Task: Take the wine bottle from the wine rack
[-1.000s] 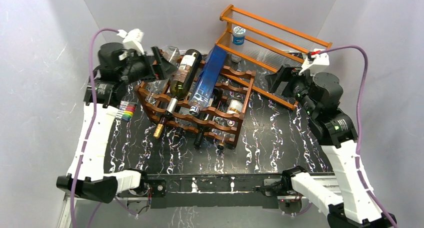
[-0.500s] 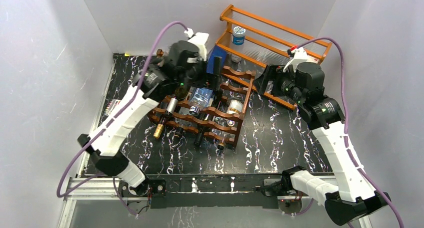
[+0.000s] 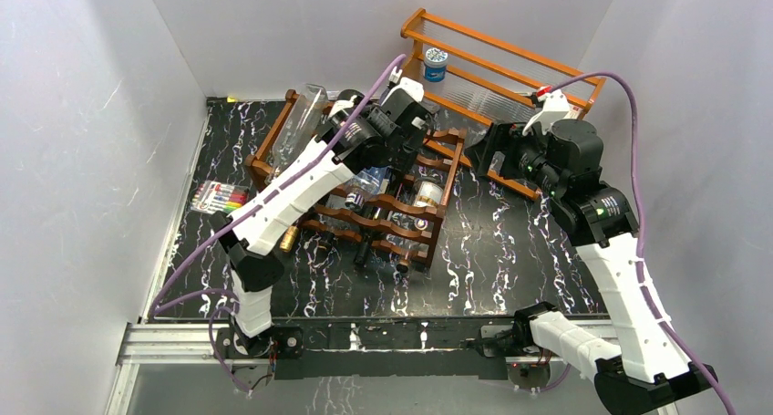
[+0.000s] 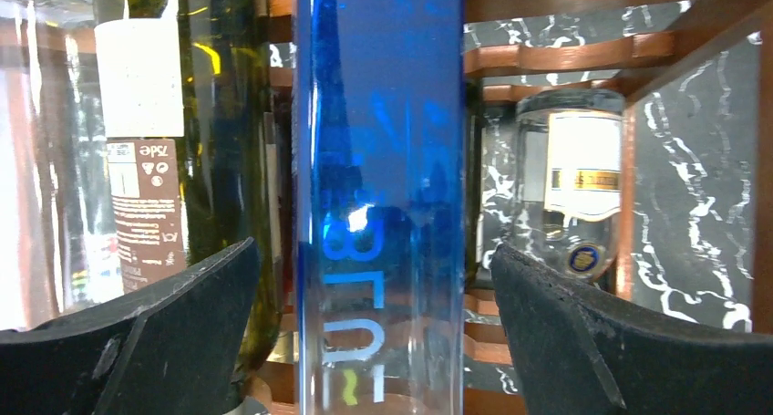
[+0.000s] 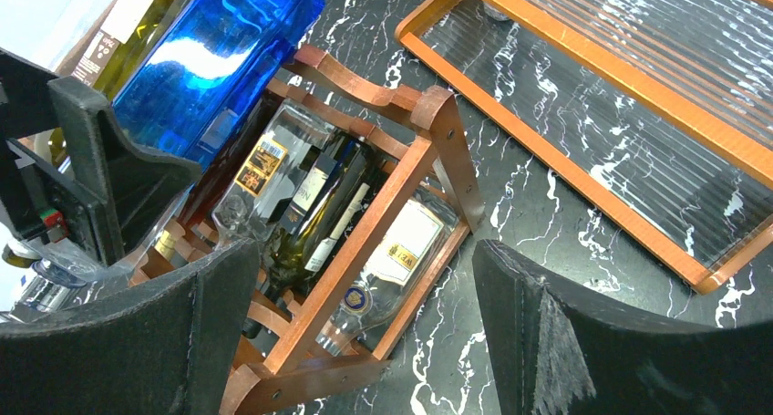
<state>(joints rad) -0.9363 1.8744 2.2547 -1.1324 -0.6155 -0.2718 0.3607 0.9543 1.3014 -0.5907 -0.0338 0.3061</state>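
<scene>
Straddling the blue bottle (image 4: 378, 114) with our left tool (image 4: 372, 251) spread wide, we grip nothing; the bottle lies atop the wine rack (image 3: 438, 216) on the desk (image 3: 510, 242); our right tool (image 5: 365, 251) hangs released near the rack's right end.

The blue bottle (image 4: 378, 196) ran off the left wrist view's top and bottom edges; from above, the left arm (image 3: 301, 182) hid most of it.

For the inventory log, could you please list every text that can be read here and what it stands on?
"BLU", sideways, on the blue glass bottle.
"75cl", upside down, on the green wine bottle, on its label.
The clear bottle has a label too blurred to read.
</scene>
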